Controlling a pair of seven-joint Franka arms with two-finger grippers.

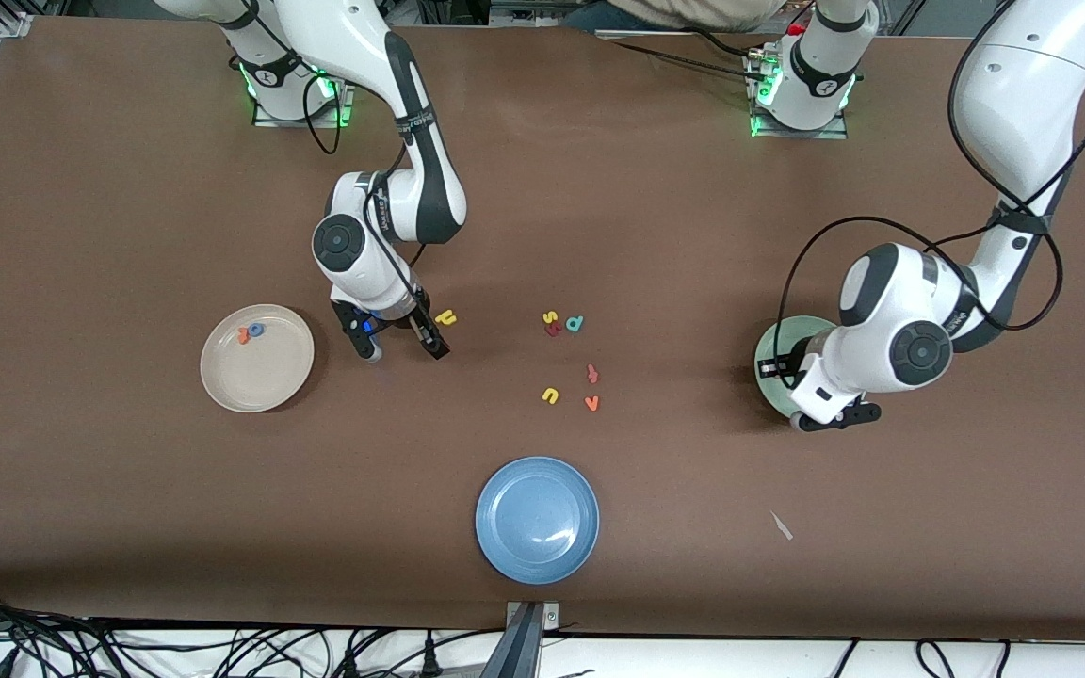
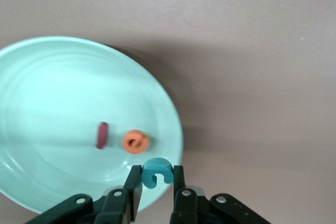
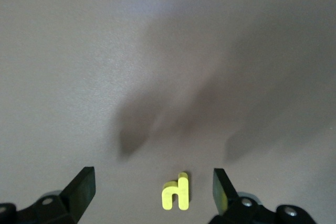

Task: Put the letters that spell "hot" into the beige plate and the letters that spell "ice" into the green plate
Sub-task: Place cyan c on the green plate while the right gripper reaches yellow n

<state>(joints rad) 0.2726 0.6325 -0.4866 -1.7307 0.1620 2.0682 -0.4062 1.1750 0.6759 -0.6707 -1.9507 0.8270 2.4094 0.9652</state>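
At the table's near edge, midway along, an empty blue plate sits unused. Farther in, stray letters lie scattered about the table's middle.

Toward the left arm's end of the table, the left gripper hangs over the rim of the green plate, its fingers pinched on the teal c. The dark red i and the orange e already lie inside, so "ice" looks one drop from done; the next move calls for carrying the c a little farther in over the plate and letting go.

Toward the right arm's end, the beige plate holds the blue o and the orange t, touching each other near its farther rim. The right gripper hovers low with fingers spread wide and empty, the yellow h lying on the bare table between them. Finishing "hot" calls for lowering, closing on the h, and carrying it to the beige plate.
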